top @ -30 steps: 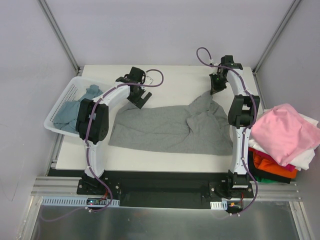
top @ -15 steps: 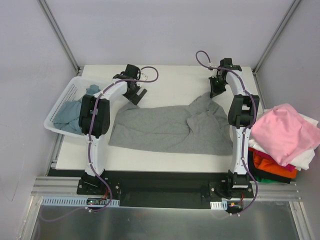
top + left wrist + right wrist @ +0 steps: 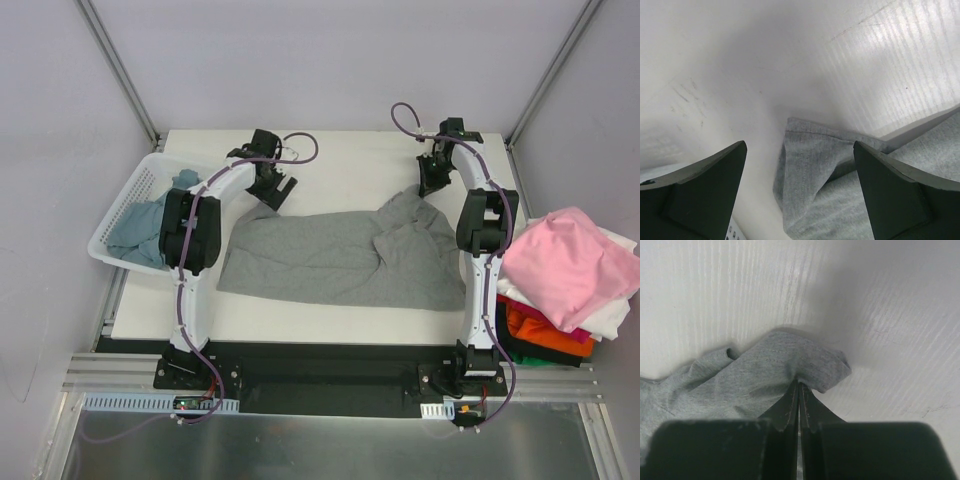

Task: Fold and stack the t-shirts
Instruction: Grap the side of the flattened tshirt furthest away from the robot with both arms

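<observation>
A light heather-grey t-shirt (image 3: 330, 255) lies spread across the middle of the table, rumpled at its right end. My left gripper (image 3: 277, 188) hovers over its back left corner, open. In the left wrist view that corner (image 3: 812, 170) lies between the wide-apart fingers (image 3: 705, 190), untouched; the left gripper (image 3: 799, 150) holds nothing. My right gripper (image 3: 431, 186) is at the shirt's back right corner. In the right wrist view the right gripper (image 3: 799, 384) is shut on a pinch of the grey cloth (image 3: 765, 365), which bunches up at the fingertips.
A white slatted basket (image 3: 112, 222) stands at the table's left edge with a blue-teal tee (image 3: 135, 232) in it. Off the right edge lies a pile with a pink tee (image 3: 568, 265) on top, white (image 3: 612, 322) and orange (image 3: 540, 338) ones beneath.
My left gripper has shifted slightly back and to the left over the shirt's corner. The right gripper has kept its pinch and hardly moved.
</observation>
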